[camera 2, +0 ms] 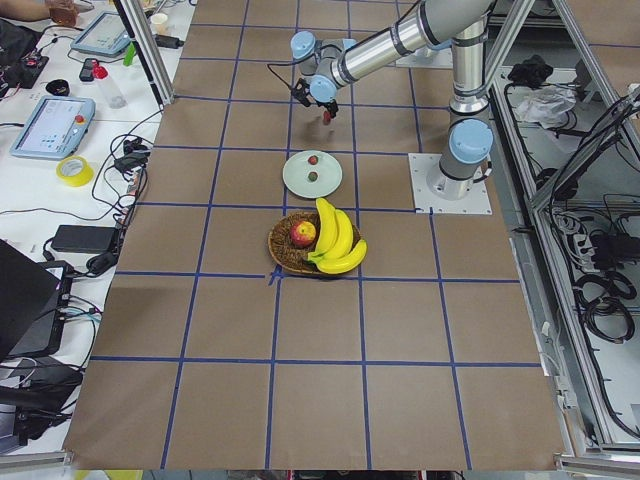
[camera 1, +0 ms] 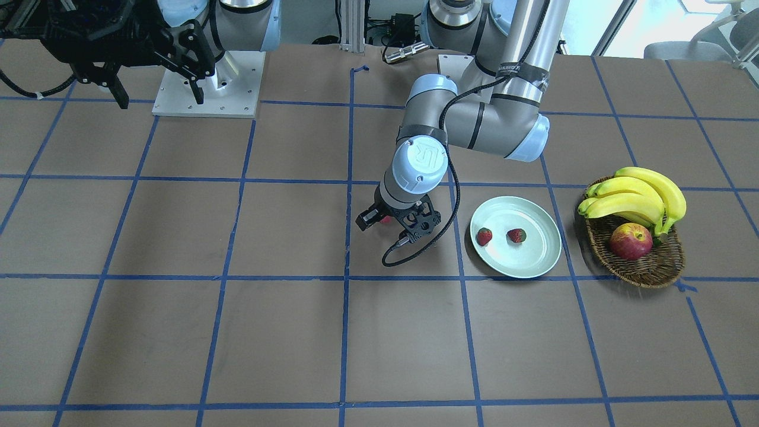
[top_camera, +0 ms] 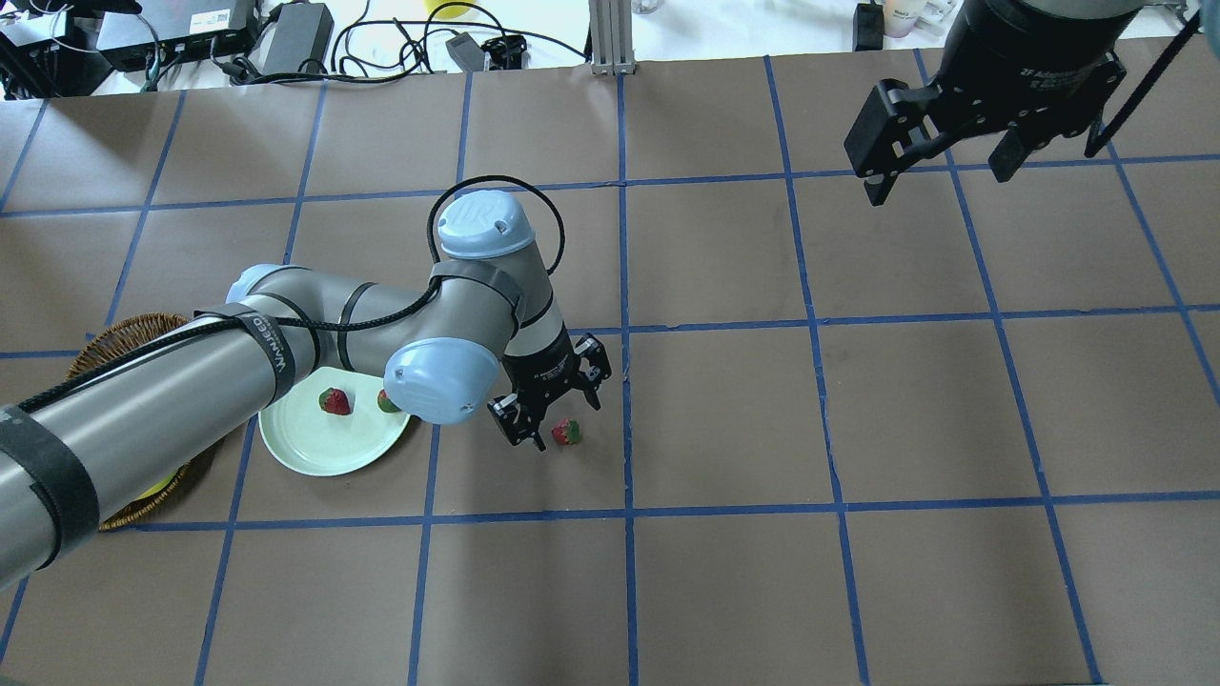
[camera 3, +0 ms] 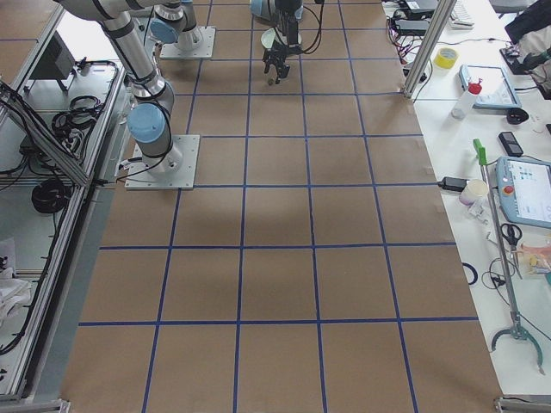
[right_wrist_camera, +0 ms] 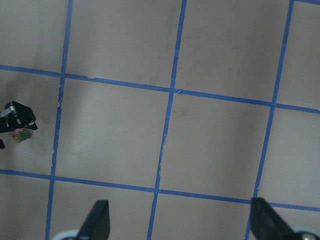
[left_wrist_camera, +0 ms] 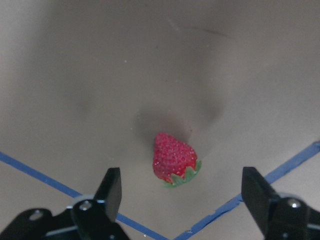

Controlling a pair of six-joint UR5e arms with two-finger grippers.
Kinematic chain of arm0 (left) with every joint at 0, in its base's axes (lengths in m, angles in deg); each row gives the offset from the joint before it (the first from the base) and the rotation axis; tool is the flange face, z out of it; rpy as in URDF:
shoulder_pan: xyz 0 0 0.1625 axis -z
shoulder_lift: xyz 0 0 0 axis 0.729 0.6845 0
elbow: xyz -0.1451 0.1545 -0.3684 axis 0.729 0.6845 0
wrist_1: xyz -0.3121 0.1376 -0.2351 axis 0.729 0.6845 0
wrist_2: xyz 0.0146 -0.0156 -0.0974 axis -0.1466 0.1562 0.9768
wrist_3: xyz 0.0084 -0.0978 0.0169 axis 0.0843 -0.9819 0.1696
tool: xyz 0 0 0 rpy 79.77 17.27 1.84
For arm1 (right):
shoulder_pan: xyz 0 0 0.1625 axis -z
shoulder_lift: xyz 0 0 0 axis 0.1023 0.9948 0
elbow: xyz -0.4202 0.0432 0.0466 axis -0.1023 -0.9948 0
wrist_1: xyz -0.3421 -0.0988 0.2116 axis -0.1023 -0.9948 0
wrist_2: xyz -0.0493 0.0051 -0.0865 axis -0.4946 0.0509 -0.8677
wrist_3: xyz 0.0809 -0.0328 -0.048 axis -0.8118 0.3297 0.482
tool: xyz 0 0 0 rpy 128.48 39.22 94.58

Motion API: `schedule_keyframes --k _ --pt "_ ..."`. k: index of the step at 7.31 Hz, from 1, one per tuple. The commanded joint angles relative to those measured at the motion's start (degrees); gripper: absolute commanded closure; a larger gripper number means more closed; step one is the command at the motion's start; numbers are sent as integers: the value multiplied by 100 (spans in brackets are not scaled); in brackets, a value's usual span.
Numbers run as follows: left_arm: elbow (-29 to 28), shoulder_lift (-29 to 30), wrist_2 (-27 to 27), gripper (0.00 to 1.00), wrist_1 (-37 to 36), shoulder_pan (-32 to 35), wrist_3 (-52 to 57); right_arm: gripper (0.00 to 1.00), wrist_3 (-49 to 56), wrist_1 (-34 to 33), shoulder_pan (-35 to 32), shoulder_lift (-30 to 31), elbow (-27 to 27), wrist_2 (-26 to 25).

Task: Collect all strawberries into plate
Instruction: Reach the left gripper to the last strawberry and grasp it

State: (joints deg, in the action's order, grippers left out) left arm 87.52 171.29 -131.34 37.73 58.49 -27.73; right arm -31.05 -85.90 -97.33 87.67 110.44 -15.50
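Two strawberries [camera 1: 484,236] [camera 1: 516,235] lie in the pale green plate [camera 1: 528,262]; in the overhead view one [top_camera: 335,401] shows fully and the other [top_camera: 387,401] is half hidden by the arm, on the plate [top_camera: 319,446]. A third strawberry [top_camera: 566,433] lies on the brown table right of the plate. My left gripper [top_camera: 559,419] is open and low over it; in the left wrist view the strawberry [left_wrist_camera: 174,159] sits between the spread fingers [left_wrist_camera: 109,192], untouched. My right gripper [top_camera: 939,167] is open and empty, high and far away.
A brown wicker basket [camera 1: 649,270] with bananas [camera 1: 640,196] and a red-yellow apple [camera 1: 631,241] stands beside the plate, on the side away from the left gripper. The table is brown with a blue tape grid. The right arm's base plate [camera 1: 207,83] is at the table's back.
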Motion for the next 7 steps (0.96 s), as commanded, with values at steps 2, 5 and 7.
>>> schedule_keyframes --k 2,5,7 --pt "-12 148 -3 58 -13 0 -2 0 -4 0 -4 -1 3 0" --pt "-65 95 -56 100 -22 -17 24 0 -4 -9 -4 -1 12 18" --pt "-466 -80 -657 100 74 -148 103 0 -4 0 -4 -1 12 18"
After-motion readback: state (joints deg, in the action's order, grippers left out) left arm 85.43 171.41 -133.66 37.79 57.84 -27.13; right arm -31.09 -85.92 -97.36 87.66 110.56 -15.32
